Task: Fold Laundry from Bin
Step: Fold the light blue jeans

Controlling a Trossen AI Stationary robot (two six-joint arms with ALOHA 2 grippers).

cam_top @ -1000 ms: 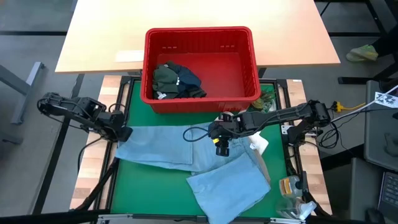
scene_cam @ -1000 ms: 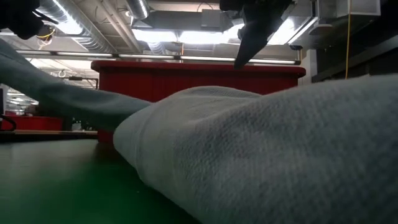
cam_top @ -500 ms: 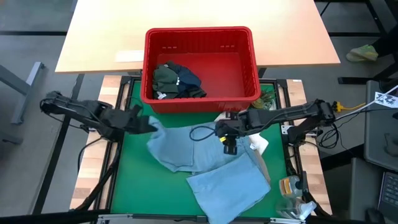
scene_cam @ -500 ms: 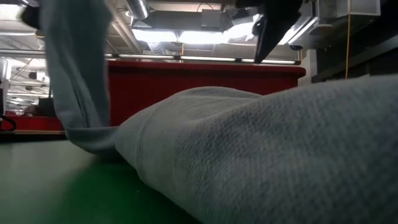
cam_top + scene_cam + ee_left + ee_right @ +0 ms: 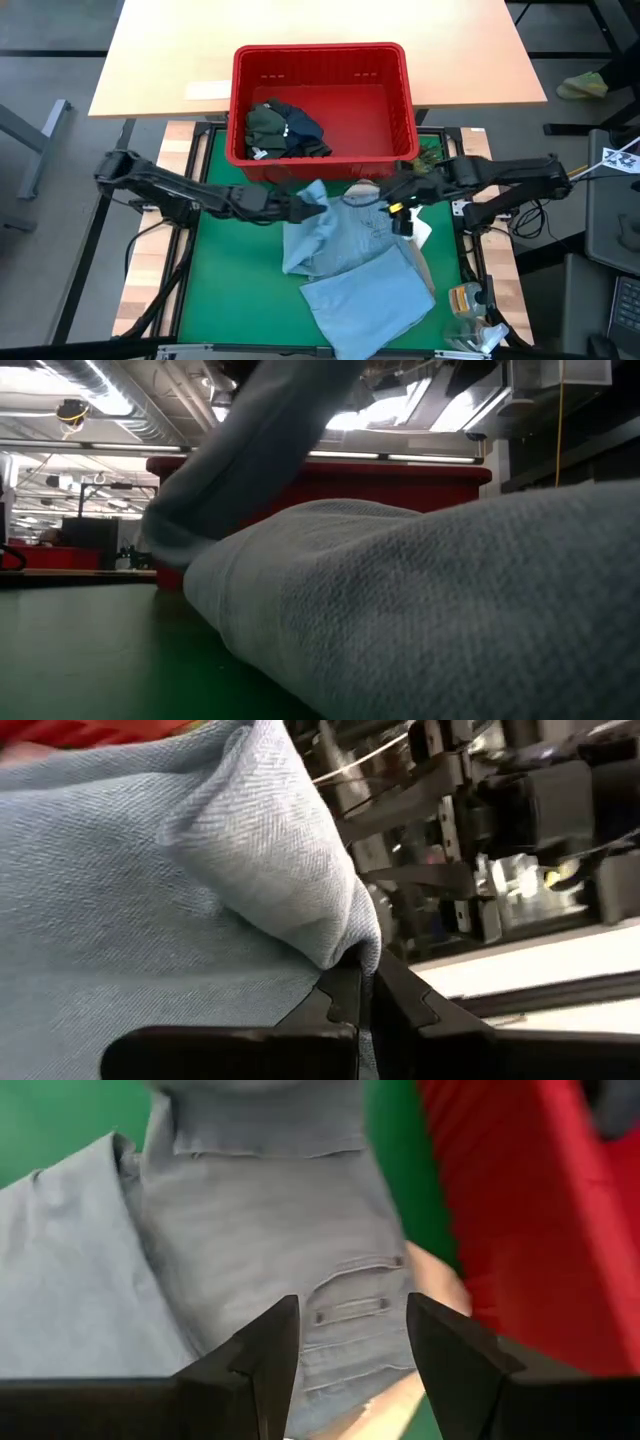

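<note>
Just in front of the red bin (image 5: 320, 75), the left gripper (image 5: 312, 203), clamped on the light blue jeans (image 5: 345, 250), is folding a trouser leg across mid-mat; next comes laying it flat, while the right gripper (image 5: 398, 205) hovers open alongside.

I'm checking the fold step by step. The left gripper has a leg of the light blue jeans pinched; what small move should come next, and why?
Probably lower and release. The left gripper, shut on the light blue jeans, holds the leg above the jeans' body near the red bin, so the fold looks carried across. The right gripper hangs open beside it.
</note>
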